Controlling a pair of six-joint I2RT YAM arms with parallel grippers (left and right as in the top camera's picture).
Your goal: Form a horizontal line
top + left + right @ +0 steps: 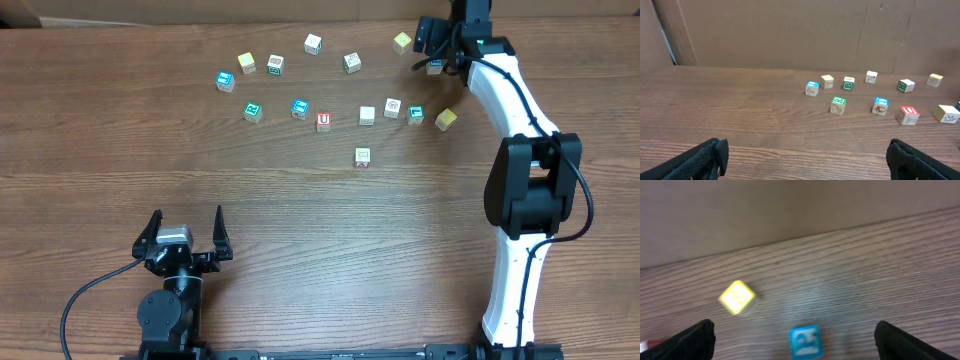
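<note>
Line not formed yet.
2 whitish cubes (367, 115) right of the red "U" cube (323, 121) are left apart; left pincer (187, 216) and right pincer (436, 58) are spread wide, empty.

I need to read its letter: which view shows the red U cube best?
Overhead: the red U cube faces up, letter legible. Left wrist shows it obliquely, at right; right wrist doesn't clearly show it.

On the table (300, 210), cubes lie in two loose rows across the far half, the far row (313, 43) behind the nearer row (367, 115). A lone cube (362, 157) sits before the nearer row. The right tool (432, 58) is far right, seemingly over another cube. The left tool (187, 218) is front left.
</note>
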